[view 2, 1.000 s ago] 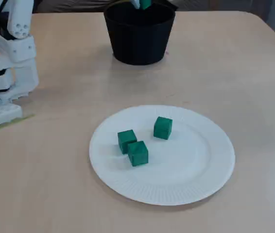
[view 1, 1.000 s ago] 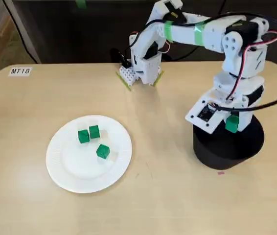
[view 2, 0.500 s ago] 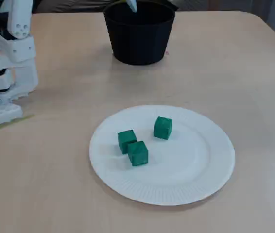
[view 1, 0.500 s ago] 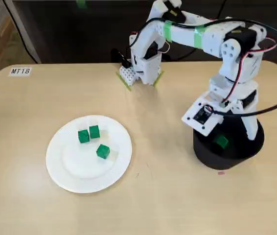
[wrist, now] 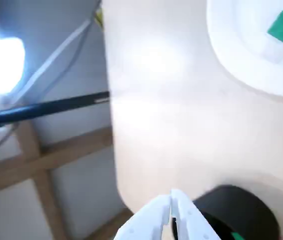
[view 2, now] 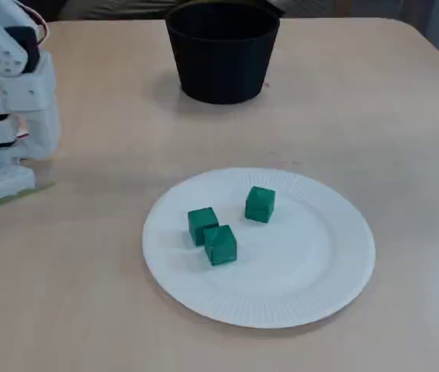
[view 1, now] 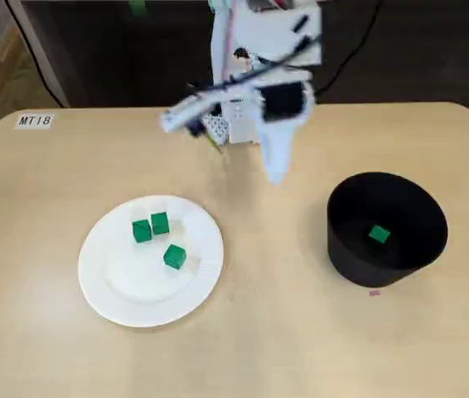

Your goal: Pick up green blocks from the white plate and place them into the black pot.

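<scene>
Fingers [wrist: 154,220] narrow, empty; one block [view 1: 378,235] in pot [view 1: 344,249] near counter [view 1: 284,340] right edge, three blocks [view 2: 260,204] on plate [view 2: 312,294] toward left edge, and two sit close, so a grab could knock the neighbour.

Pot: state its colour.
The pot is black; a fixed view shows it best.
</scene>
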You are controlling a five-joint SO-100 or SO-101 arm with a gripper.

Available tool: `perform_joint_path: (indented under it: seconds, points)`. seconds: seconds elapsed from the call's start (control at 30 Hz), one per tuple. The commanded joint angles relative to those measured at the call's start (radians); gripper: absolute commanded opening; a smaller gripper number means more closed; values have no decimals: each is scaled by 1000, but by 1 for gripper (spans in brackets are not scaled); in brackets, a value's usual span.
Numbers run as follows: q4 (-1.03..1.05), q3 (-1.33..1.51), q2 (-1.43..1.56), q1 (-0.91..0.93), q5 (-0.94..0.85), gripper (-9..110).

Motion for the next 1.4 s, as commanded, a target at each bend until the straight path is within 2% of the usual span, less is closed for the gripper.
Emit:
perform_joint_path:
  seconds: [0.0,0.43,0.5,0.6,0.73,1.37]
  points:
    - [-83,193,46,80,3,-2]
    - [-28,146,-333,287,118,-2]
    - [-20,144,-374,298,109,10]
    - [-23,144,-414,295,115,19]
    - [-11,106,-495,290,130,26]
    - [146,-311,-940,351,141,33]
